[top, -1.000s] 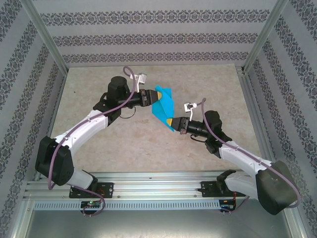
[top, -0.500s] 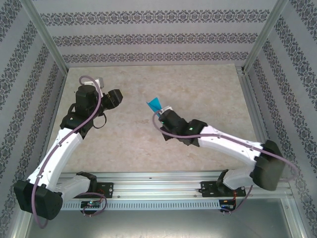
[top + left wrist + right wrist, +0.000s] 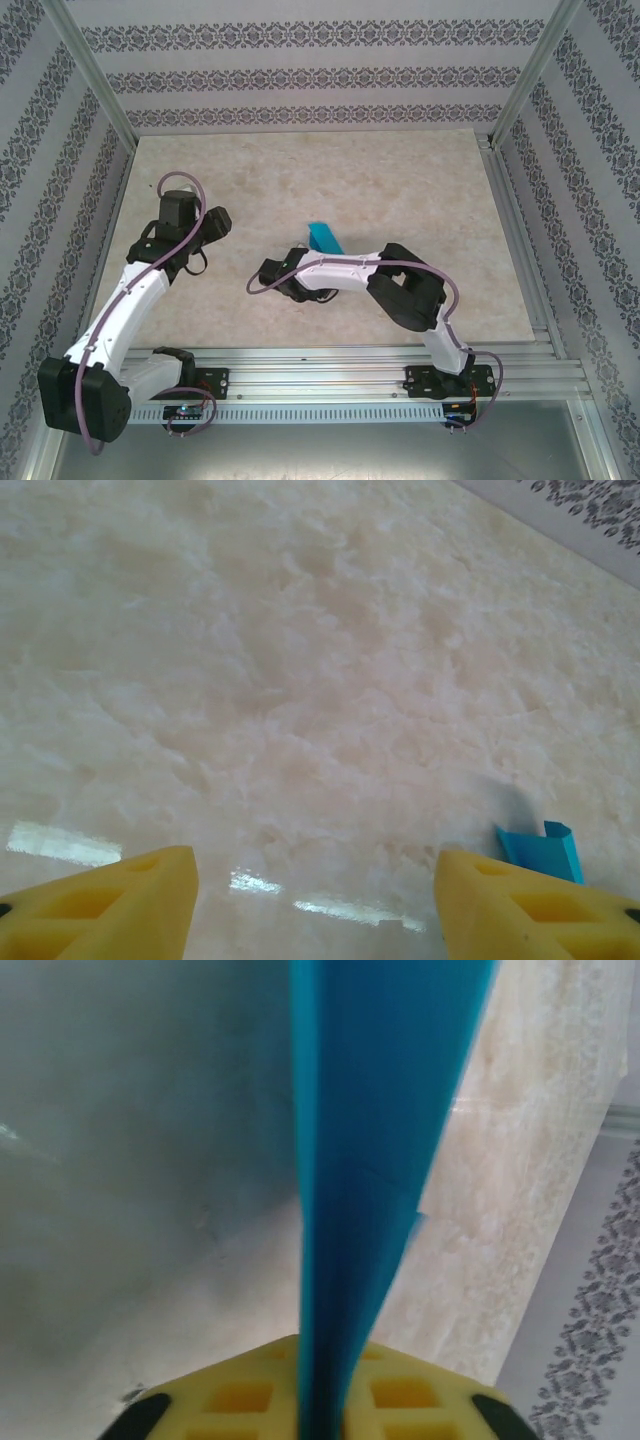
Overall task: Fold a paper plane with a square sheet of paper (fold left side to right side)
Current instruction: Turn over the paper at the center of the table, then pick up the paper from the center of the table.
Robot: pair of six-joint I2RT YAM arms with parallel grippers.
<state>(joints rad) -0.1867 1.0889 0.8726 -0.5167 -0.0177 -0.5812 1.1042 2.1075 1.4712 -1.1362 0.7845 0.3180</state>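
1. Since the left arm has let go, the folded blue paper [image 3: 323, 238] is now with the right arm alone. A second ago both arms held it between them, nearer the far edge of the worktop [image 3: 420, 190].
2. Left fingers [image 3: 214, 222]: spread wide with nothing between them. They have drawn back toward the worktop's left edge and are well apart from the paper.
3. Right fingers [image 3: 320, 1398]: all but closed, one on each side of the paper, which stands on edge in the narrow gap and runs away from them as a slim strip. I cannot tell whether the pinch is firm or slackening.
4. Position: the right arm has come down and turned its wrist, and the paper now sits about mid-worktop. I cannot tell whether its lower edge touches the surface.
5. Assessment: the two-handed folding appears finished for this stage, the sheet being narrow and doubled. The likely next step is to lay it down or release it. With one narrow grip on thin paper, it could tip or spring open on release.
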